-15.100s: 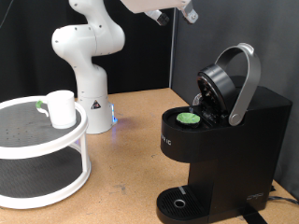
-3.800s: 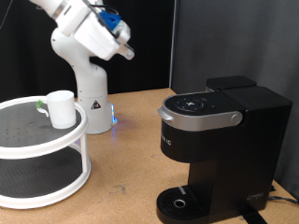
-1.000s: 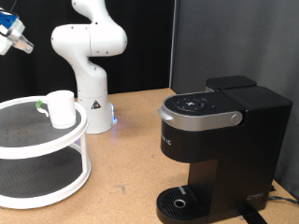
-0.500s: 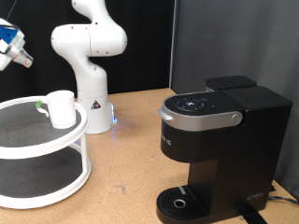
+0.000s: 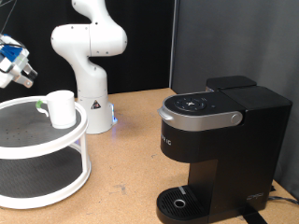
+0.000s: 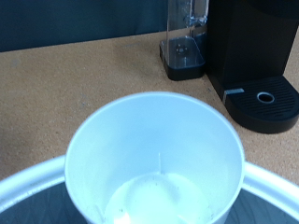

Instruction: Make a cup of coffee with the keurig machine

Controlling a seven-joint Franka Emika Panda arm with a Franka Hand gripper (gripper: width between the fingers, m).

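Note:
The cup (image 5: 61, 108) is a small white mug standing upright on the top tier of the white round rack (image 5: 28, 140), at the exterior view's left. My gripper (image 5: 21, 73) hangs at the left edge, a little above and to the left of the cup, apart from it. The wrist view looks into the empty cup (image 6: 154, 163) from close up; no fingers show there. The keurig machine (image 5: 220, 140) stands at the right with its lid shut, and its round drip tray (image 5: 177, 201) is bare. It also shows in the wrist view (image 6: 257, 47).
The arm's white base (image 5: 89, 65) stands behind the rack. A small green wrap is on the cup's handle. The rack's white rim (image 6: 28, 187) shows in the wrist view. Brown tabletop (image 5: 131, 159) lies between rack and machine.
The machine's lid, open over a green pod 15 s ago, is shut. In the last second my gripper has come down at the left edge towards the cup.

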